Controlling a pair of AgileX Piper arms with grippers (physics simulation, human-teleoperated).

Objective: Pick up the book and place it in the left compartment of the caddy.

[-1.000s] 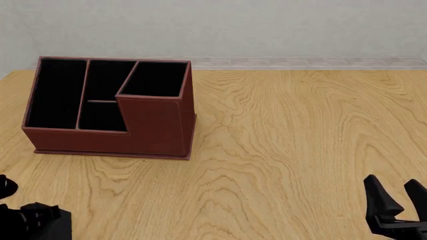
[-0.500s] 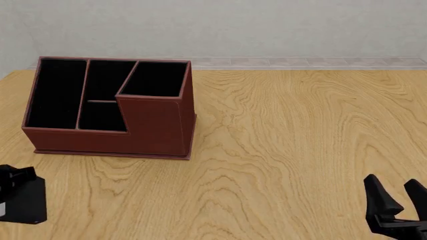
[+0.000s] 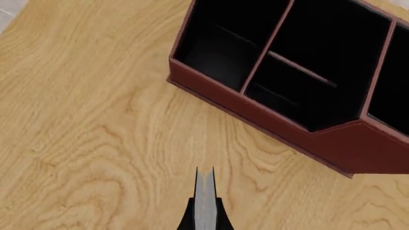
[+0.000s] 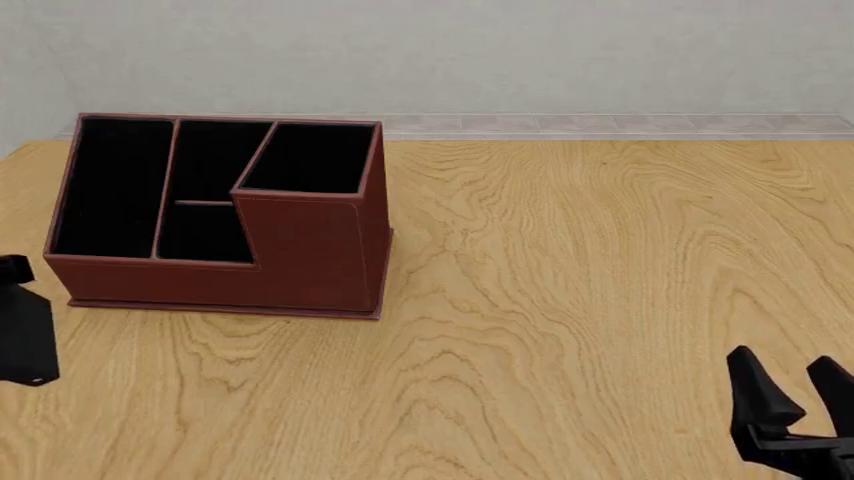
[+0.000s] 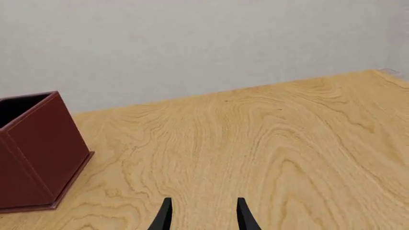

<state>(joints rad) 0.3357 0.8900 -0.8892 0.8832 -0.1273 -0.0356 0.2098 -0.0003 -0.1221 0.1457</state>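
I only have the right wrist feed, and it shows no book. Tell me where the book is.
Observer: The book is at the far left edge of the front view, upright, left of the caddy and nearer the arms.
Operator: Confirm what is holding it.
Observer: The left hand is. In the left wrist view the book shows edge-on, clamped between that hand's fingers.
Operator: Report the target slot.
Observer: The left compartment looks plain black inside. Nothing shows in it, and the book is not over it yet.
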